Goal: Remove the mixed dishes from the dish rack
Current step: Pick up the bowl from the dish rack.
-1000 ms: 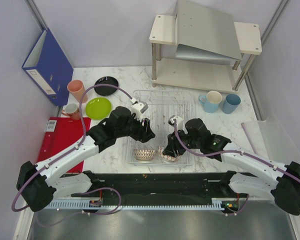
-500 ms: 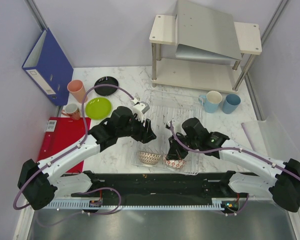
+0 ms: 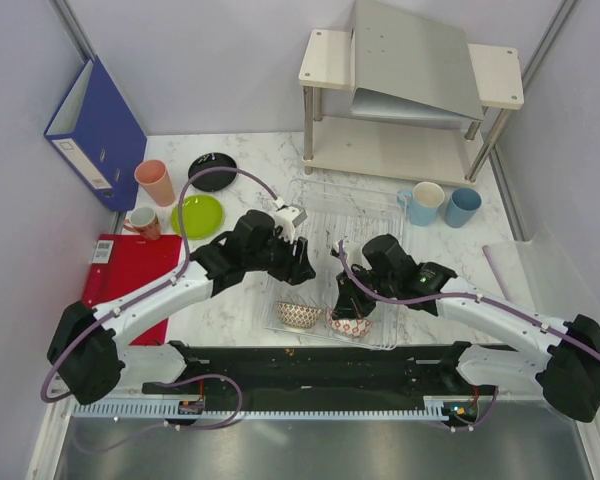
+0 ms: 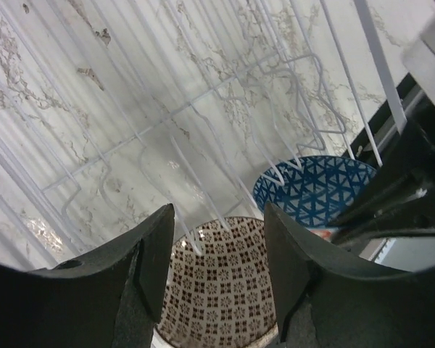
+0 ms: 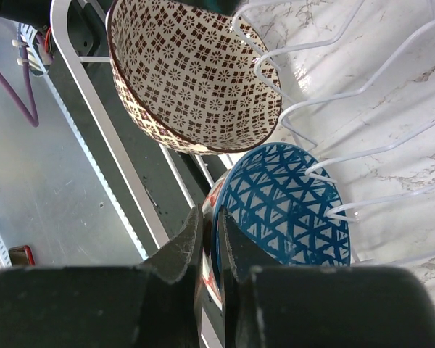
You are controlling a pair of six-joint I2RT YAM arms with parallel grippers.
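Dish rack [image 3: 325, 190] sits mid-table [image 3: 480, 250], with the red bowl [image 3: 348, 325] and brown bowl [image 3: 298, 315] at its 6 o'clock end. Your right gripper [image 5: 209, 217] is pinched on the red bowl's rim. Your left gripper [image 4: 219, 217] hangs part-open over the brown bowl, holding nothing.

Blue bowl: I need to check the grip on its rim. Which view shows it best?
Right wrist: the blue bowl is close up, rim pinched in the right end effector. Left wrist shows part of its inside, not the grip. Top view: small, half hidden by the arm.
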